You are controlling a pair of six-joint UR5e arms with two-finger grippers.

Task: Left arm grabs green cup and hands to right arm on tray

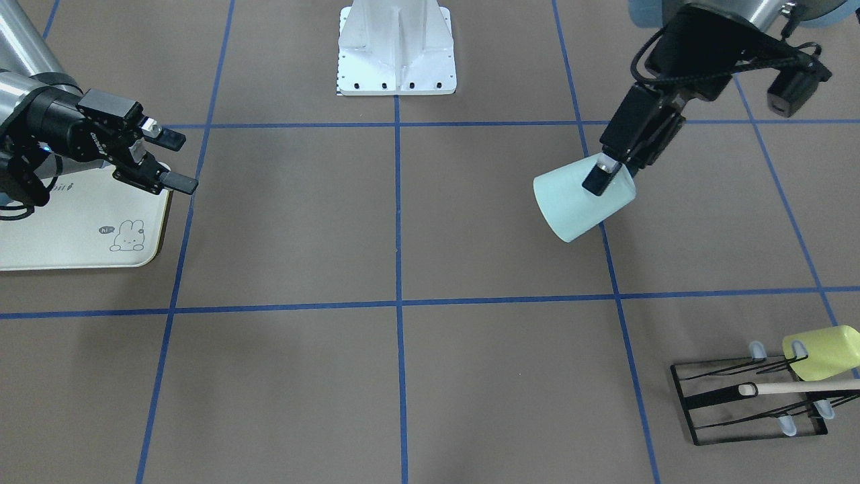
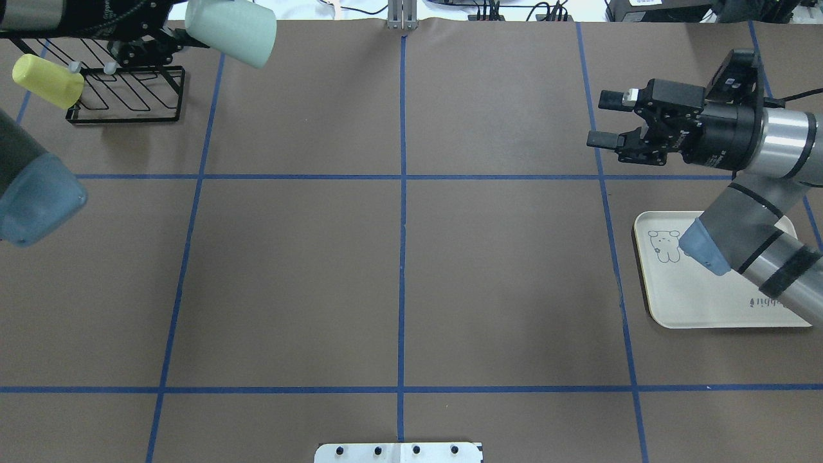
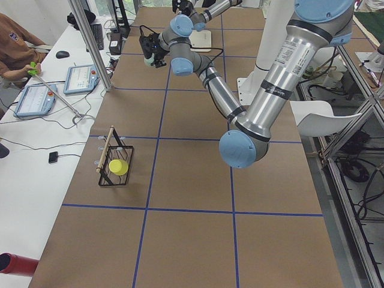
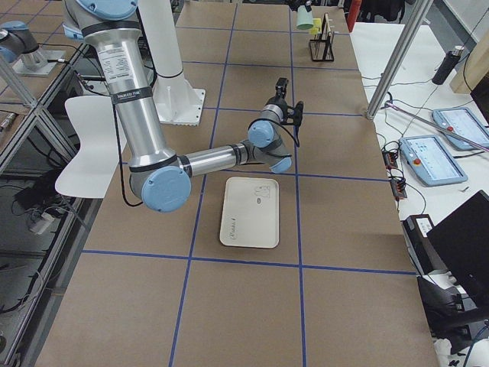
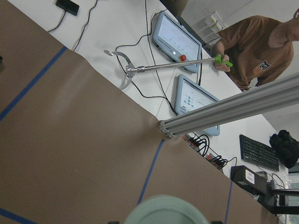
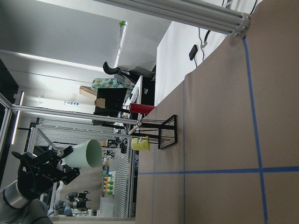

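My left gripper (image 1: 605, 176) is shut around the pale mint-green cup (image 1: 571, 202) near its base and holds it tilted in the air above the table. In the overhead view the cup (image 2: 231, 32) is at the far left corner, beside the rack. Its base shows at the bottom of the left wrist view (image 5: 166, 212). My right gripper (image 1: 178, 161) is open and empty, in the air just beyond the far edge of the cream tray (image 1: 80, 249). It points toward the middle of the table (image 2: 603, 119). The tray (image 2: 694, 308) holds nothing.
A black wire rack (image 1: 746, 403) with a wooden dowel stands at the left far corner and carries a yellow-green cup (image 1: 823, 351). The robot's white base plate (image 1: 396, 60) sits at the near middle edge. An operator (image 5: 254, 44) sits beyond the table.
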